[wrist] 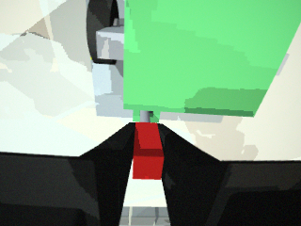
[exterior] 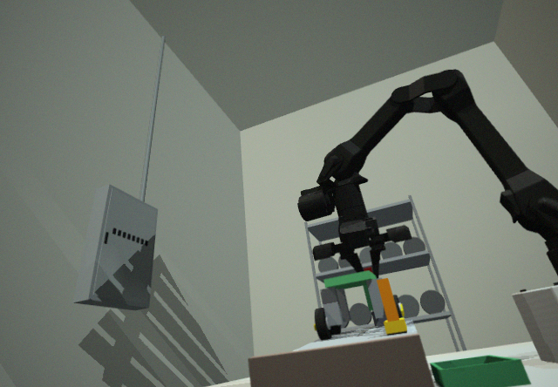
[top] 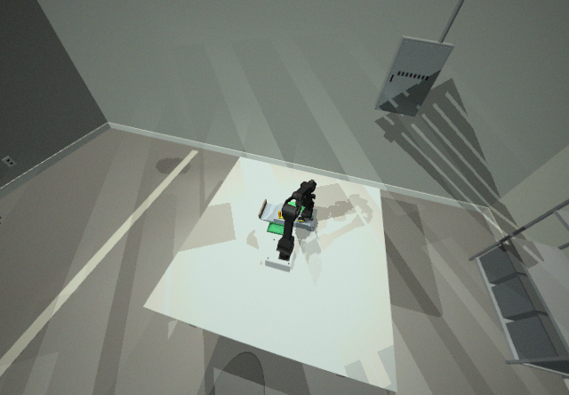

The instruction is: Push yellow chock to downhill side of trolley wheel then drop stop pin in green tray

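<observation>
Two black fingers pinch the stop pin's red head (wrist: 148, 151)
Gripper (wrist: 147, 162) nearly closed; pin at 6 o'clock of the trolley's green deck (wrist: 202, 52), shaft seated; small, rigid, likely light, so pull straight
</observation>
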Motion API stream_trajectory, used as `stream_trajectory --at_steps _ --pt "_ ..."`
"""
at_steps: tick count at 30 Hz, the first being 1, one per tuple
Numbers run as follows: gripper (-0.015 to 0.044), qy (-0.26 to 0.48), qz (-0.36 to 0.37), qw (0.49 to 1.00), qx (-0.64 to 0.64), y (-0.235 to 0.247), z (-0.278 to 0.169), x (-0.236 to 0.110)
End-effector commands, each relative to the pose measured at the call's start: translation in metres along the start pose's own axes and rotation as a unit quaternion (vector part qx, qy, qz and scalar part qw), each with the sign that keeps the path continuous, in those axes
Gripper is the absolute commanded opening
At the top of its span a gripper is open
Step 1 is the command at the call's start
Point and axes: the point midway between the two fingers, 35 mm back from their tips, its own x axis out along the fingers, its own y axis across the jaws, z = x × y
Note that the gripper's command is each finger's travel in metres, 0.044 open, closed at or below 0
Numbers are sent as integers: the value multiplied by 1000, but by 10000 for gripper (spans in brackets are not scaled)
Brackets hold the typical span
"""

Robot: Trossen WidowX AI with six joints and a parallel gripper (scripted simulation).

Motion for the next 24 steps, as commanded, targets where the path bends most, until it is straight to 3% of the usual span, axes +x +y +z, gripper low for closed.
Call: stream_trajectory --at_steps 1,24 --pt "0 3 -1 1000 2 -1 -2 -5" --pt "0 3 -1 1000 2 0 -3 -16"
